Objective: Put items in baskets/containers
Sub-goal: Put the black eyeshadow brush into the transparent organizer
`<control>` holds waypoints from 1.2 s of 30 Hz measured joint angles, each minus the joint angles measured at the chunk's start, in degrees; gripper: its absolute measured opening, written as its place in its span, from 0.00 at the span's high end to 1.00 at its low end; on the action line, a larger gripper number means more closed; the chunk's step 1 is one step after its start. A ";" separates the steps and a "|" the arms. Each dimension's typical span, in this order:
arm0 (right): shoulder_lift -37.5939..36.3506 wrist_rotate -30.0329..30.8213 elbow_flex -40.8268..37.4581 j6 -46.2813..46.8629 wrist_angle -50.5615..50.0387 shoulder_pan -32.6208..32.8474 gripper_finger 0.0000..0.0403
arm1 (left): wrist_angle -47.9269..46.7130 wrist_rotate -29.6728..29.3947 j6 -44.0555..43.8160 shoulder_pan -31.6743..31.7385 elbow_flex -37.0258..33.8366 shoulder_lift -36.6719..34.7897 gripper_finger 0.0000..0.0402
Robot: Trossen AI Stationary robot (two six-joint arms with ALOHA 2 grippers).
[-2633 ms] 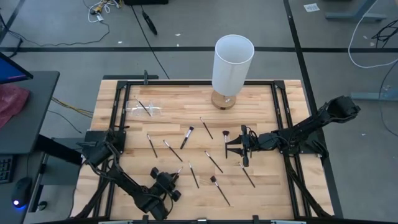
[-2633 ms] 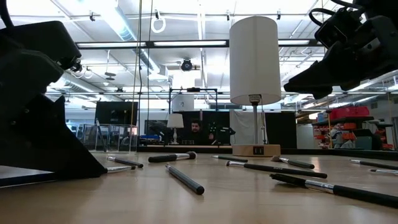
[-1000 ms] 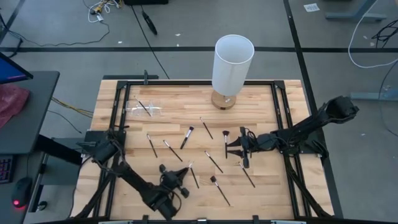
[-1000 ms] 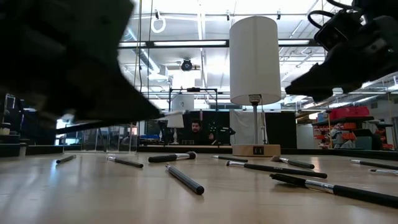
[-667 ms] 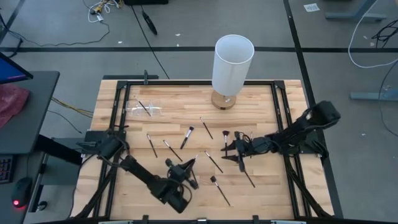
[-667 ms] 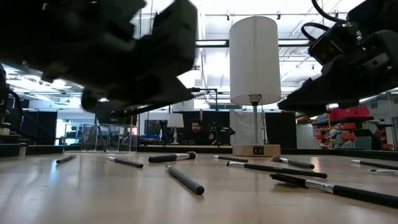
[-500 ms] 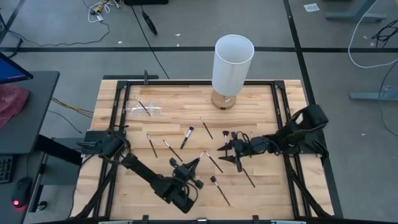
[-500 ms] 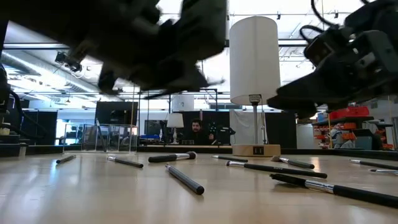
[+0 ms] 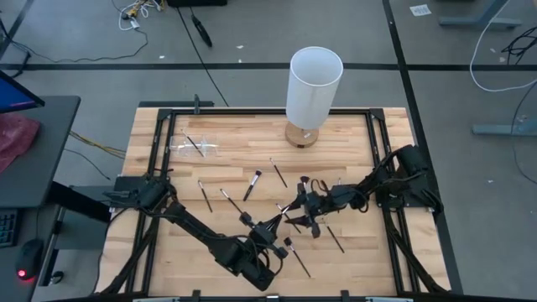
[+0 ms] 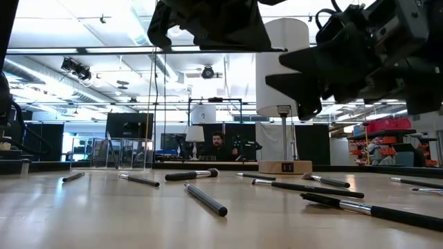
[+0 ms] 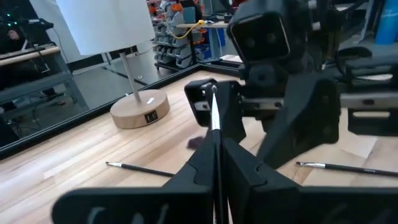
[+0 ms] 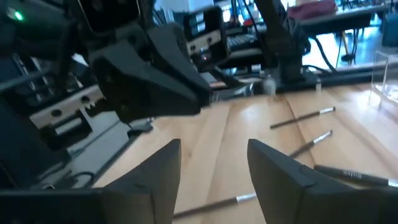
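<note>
Left wrist view, lamp base (image 11: 139, 107) label (unreadable)

— Where do your cameras sit?
— One looks straight down on your table (image 9: 352, 147). One sits at tabletop level, facing the room. Each wrist camera looks closely along its fingers at the other arm. All but the right wrist's show the lamp (image 9: 314, 88).

Even, bright overhead light falls on the wooden table (image 9: 226, 168) with faint shadows; in the low view ceiling strips at twelve o'clock glare (arms silhouetted black), and the right wrist view is motion-blurred.
</note>
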 joint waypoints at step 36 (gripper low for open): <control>-0.11 -4.57 -0.69 -1.43 5.11 -1.52 0.74 | 0.52 3.10 2.75 0.30 0.07 0.00 0.95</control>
